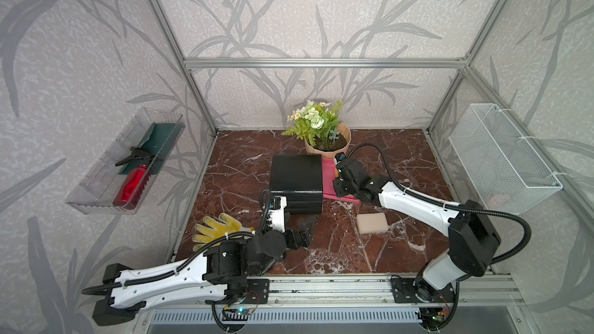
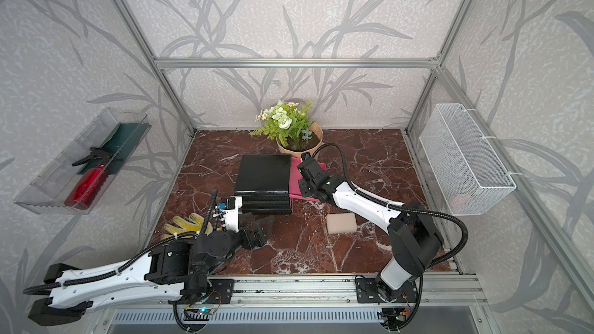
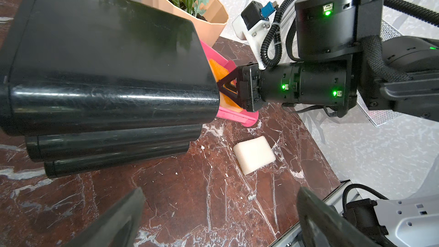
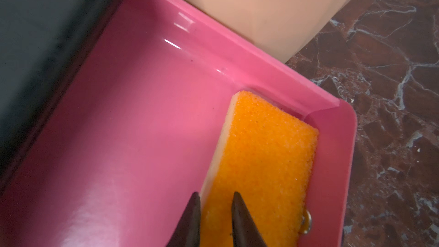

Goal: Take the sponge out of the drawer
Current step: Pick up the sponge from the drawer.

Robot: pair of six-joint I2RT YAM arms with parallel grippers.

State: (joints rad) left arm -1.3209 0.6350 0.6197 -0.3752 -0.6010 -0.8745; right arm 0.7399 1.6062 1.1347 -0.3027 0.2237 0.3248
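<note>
Right wrist view first: the right gripper point(image 4: 216, 210) is down inside the pink drawer point(image 4: 142, 115). Its jaws are drawn narrow with the near edge of the orange sponge point(image 4: 266, 158) between them. It looks like a pinch, though how firm I can't tell. The sponge lies in the drawer's outer corner, away from the cabinet.

Left wrist view: the drawer stands pulled out of the black cabinet point(image 3: 107, 67), with orange showing behind the right fingers. The left gripper point(image 3: 219, 198) hangs wide open over bare tabletop and holds nothing. A pale foam block point(image 3: 254, 154) lies ahead of it.

In both top views the right arm covers most of the drawer point(image 1: 328, 171).

So this is the grasp step — next it calls for a straight lift clear of the rim, then a carry out over the table.
</note>
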